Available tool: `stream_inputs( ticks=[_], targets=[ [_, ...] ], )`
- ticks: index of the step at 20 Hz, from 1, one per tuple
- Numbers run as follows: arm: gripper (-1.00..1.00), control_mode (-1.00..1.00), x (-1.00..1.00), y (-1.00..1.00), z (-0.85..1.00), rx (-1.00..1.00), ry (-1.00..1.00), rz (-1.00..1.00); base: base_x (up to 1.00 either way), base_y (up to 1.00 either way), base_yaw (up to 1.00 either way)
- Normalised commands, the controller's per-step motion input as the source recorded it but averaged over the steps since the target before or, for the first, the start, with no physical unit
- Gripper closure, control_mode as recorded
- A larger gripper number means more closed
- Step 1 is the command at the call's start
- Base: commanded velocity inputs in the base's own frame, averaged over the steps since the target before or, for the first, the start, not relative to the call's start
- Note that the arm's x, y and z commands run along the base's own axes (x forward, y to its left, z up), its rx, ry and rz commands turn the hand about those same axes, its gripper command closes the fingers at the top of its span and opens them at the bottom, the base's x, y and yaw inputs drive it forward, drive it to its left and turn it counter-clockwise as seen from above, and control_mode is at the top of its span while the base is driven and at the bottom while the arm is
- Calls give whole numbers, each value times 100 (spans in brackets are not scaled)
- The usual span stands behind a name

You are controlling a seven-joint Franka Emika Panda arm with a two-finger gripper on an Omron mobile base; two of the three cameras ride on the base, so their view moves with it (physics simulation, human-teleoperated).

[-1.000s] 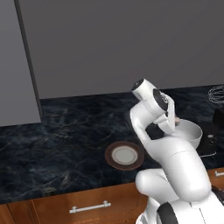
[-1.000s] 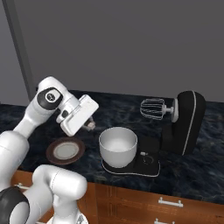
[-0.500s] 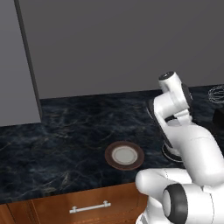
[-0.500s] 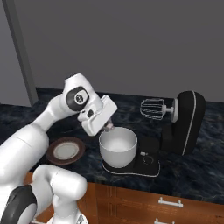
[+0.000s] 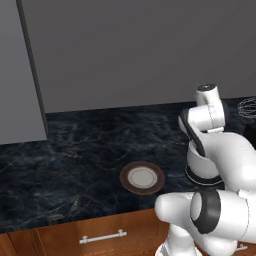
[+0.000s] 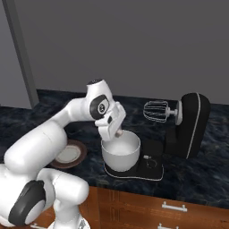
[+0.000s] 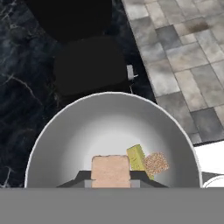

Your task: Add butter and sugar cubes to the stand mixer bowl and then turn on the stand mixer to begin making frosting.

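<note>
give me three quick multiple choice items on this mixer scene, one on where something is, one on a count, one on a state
1. Where does the pale-yellow butter stick lie?
A. inside the pale grey-white rounded mixer bowl
B. on the brown-rimmed white plate
C. on the dark marble counter

2. How many beige sugar cubes show in the hand view?
A. none
B. two
C. four

3. How is the two-finger gripper?
A. wide open and empty
B. shut on a sugar cube
C. shut on the silver wire whisk

Answers: 1 A, the butter rests on the bowl's inner floor. 2 B, one cube sits between the fingertips and another cube lies beside the butter. 3 B, the fingertips clamp the cube above the bowl.
</note>
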Motion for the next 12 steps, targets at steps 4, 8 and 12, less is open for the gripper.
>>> stream_inputs(
  ticks=[4, 8, 12],
  targets=[
    [100, -100, 20, -2, -50, 14, 3, 14, 0, 0, 0],
    [100, -100, 8, -5, -53, 14, 4, 12, 0, 0, 0],
    [100, -100, 15, -8, -51, 11, 6, 11, 0, 0, 0]
  ],
)
